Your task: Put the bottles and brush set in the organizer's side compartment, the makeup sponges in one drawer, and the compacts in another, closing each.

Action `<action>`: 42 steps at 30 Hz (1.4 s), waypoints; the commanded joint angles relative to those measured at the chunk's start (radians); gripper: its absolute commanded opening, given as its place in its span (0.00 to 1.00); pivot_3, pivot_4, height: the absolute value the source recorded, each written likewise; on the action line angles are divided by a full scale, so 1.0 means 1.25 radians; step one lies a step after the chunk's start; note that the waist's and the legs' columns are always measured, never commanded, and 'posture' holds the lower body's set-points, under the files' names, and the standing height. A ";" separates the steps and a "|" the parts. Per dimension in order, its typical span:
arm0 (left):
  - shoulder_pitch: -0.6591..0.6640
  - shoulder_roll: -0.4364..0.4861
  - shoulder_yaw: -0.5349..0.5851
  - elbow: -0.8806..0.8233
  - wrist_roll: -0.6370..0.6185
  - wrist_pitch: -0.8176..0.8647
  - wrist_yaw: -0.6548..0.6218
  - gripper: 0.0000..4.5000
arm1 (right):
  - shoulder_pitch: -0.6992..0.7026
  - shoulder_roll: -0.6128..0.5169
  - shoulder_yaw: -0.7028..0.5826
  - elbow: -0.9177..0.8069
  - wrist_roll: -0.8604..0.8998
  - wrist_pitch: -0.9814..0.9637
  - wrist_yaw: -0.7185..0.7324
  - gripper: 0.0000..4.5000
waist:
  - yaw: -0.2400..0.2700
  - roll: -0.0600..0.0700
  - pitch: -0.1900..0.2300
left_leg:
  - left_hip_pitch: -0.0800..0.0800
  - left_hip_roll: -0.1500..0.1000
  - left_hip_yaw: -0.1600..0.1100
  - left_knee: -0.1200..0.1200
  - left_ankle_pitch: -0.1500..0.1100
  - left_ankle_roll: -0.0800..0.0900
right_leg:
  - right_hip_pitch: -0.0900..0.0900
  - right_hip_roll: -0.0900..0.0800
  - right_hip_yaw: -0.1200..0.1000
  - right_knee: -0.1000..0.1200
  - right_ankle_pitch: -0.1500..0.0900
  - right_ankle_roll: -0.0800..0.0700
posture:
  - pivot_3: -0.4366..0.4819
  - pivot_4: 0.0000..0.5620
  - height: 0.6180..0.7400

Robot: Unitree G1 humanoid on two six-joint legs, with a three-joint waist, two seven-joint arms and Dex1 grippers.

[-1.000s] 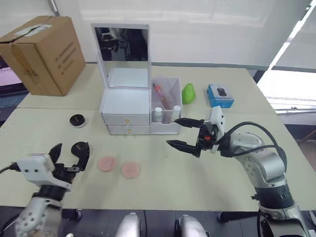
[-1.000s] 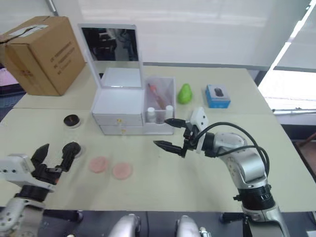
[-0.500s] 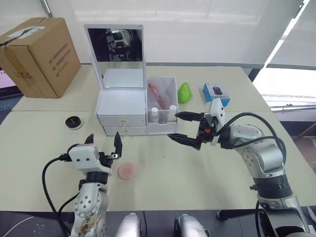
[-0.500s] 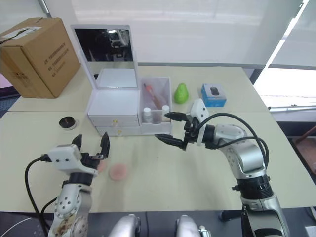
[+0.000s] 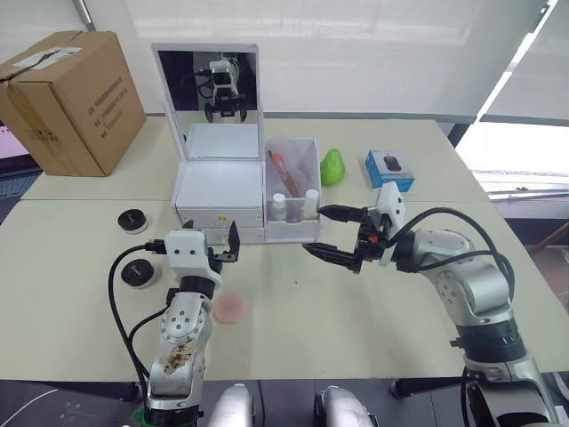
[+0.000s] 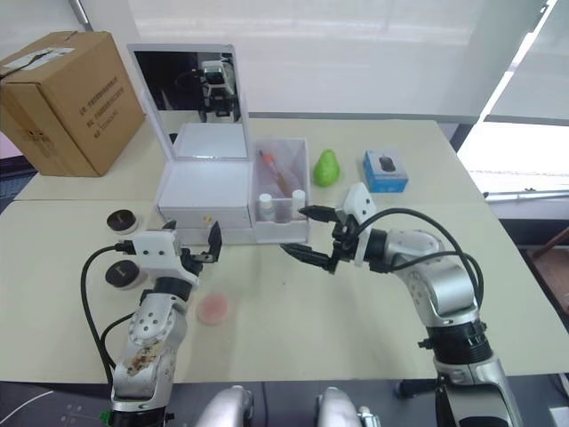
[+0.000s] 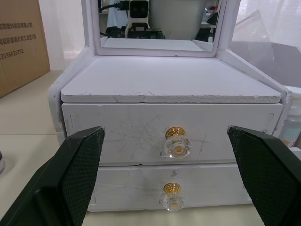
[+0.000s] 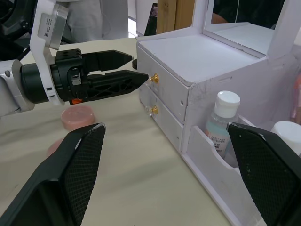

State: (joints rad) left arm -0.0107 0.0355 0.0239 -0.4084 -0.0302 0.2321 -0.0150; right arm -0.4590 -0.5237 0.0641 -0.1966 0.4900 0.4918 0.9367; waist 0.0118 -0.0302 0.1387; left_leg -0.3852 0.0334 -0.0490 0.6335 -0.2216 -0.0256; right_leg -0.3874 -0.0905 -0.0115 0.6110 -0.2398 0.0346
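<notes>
Two drawers on the organizer (image 5: 222, 206) are both shut, and I have just swung my left gripper (image 5: 192, 255) up from the counter's near-left area to face them, fingers (image 7: 77, 162) spread wide on either side of the top drawer's gold knob (image 7: 176, 142). That sets me up to pull it open. Two makeup sponges lie near the counter's front edge; the compacts (image 5: 136, 219) sit toward its left edge. Bottles (image 8: 221, 123) and the brush set (image 5: 289, 173) already stand in the side compartment (image 5: 298, 191). My right gripper (image 5: 333, 233) hovers just in front of it, fingers apart, empty.
</notes>
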 commanded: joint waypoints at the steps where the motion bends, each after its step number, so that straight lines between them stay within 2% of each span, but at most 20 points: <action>1: -0.013 0.002 0.001 -0.002 -0.001 -0.003 0.000 1.00 | -0.006 -0.005 -0.010 -0.035 0.001 -0.005 -0.008 0.99 | 0.000 0.000 0.000 | 0.000 0.000 0.000 0.000 0.000 0.000 | 0.000 0.000 0.000 0.000 0.000 0.000 | 0.48 0.27 0.85; 11: -0.046 -0.001 -0.001 0.037 -0.013 -0.014 -0.007 1.00 | -0.006 -0.007 -0.013 -0.037 0.000 -0.002 -0.022 0.99 | 0.000 0.000 0.000 | 0.000 0.000 0.000 0.000 0.000 0.000 | 0.000 0.000 0.000 0.000 0.000 0.000 | 0.48 0.27 0.85; 12: -0.048 -0.002 -0.002 0.042 -0.014 -0.013 -0.008 0.91 | -0.006 -0.007 -0.014 -0.038 0.000 -0.001 -0.024 1.00 | 0.000 0.000 0.000 | 0.000 0.000 0.000 0.000 0.000 0.000 | 0.000 0.000 0.000 0.000 0.000 0.000 | 0.48 0.27 0.85; 13: -0.050 -0.003 -0.002 0.046 -0.014 -0.011 -0.008 0.86 | -0.006 -0.007 -0.014 -0.039 0.001 0.000 -0.025 1.00 | 0.000 0.000 0.000 | 0.000 0.000 0.000 0.000 0.000 0.000 | 0.000 0.000 0.000 0.000 0.000 0.000 | 0.48 0.27 0.85; 23: -0.071 -0.007 -0.007 0.082 -0.015 -0.023 -0.016 0.14 | 0.000 -0.015 -0.022 -0.057 0.011 0.009 -0.033 1.00 | 0.000 0.000 0.000 | 0.000 0.000 0.000 0.000 0.000 0.000 | 0.000 0.000 0.000 0.000 0.000 0.000 | 0.48 0.27 0.85; 33: -0.048 -0.007 -0.012 0.070 -0.021 -0.037 -0.028 0.12 | 0.006 -0.014 -0.023 -0.053 0.016 -0.011 -0.012 1.00 | 0.000 0.000 0.000 | 0.000 0.000 0.000 0.000 0.000 0.000 | 0.000 0.000 0.000 0.000 0.000 0.001 | 0.48 0.27 0.85; 35: -0.017 -0.006 -0.014 0.040 -0.033 -0.038 -0.040 0.12 | 0.002 -0.012 -0.025 -0.056 0.021 -0.011 -0.009 1.00 | 0.000 0.000 0.000 | 0.000 0.000 0.000 0.000 0.000 0.000 | 0.000 0.000 0.000 0.000 0.000 0.001 | 0.48 0.27 0.85; 40: 0.145 0.034 -0.035 -0.091 -0.063 -0.060 -0.105 0.12 | -0.006 0.005 -0.045 -0.073 0.081 -0.009 0.019 1.00 | -0.004 0.000 0.000 | 0.001 0.000 0.000 0.000 0.000 0.000 | 0.000 0.000 0.002 0.000 0.000 0.000 | 0.48 0.27 0.85; 42: 0.193 0.044 -0.033 -0.123 -0.073 -0.065 -0.116 0.12 | -0.006 0.007 -0.048 -0.074 0.091 -0.013 0.028 1.00 | -0.003 0.001 0.000 | 0.001 0.000 0.000 -0.001 0.000 0.000 | 0.000 0.000 0.002 -0.001 -0.002 -0.004 | 0.48 0.27 0.85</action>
State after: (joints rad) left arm 0.2113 0.0836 -0.0088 -0.5072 -0.1068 0.1728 -0.1411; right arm -0.4512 -0.5191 0.0294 -0.2556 0.5742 0.4926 0.9598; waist 0.0083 -0.0293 0.1390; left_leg -0.3839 0.0338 -0.0484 0.6328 -0.2217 -0.0258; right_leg -0.3878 -0.0907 -0.0093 0.6101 -0.2435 0.0283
